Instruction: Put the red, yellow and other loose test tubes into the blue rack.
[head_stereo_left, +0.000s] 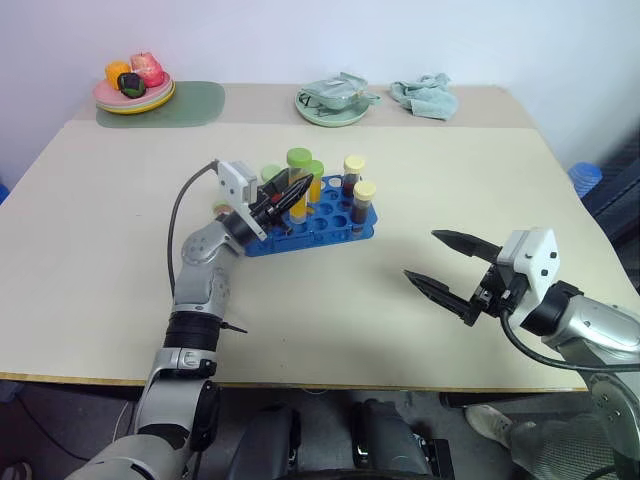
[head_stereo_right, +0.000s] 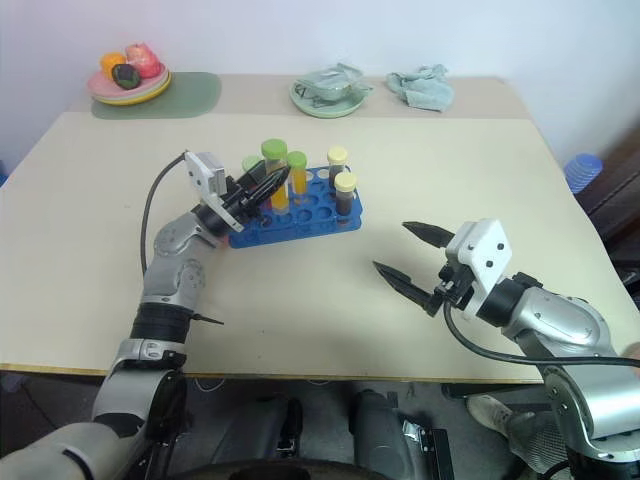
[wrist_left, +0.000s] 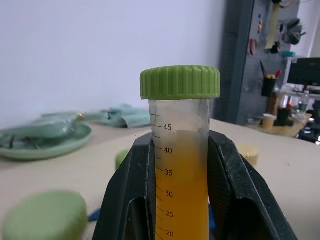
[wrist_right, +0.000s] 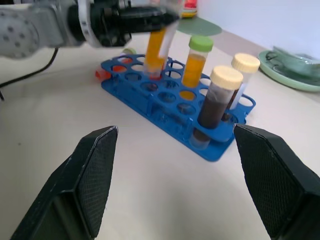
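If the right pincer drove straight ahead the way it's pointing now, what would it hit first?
Probably the blue rack: the open right pincer points across bare table at its near end, where the front dark tube with a yellow cap stands. Depth is unclear, so tube or rack edge first is uncertain.

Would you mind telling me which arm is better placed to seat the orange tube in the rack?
Left. The left gripper already clamps the orange tube over the blue rack; the right gripper hangs open, apart.

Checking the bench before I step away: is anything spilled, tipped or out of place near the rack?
No spill shows. The left gripper holds a yellow-orange tube tilted over the blue rack, not yet seated. A red-capped tube lies loose beside the rack.
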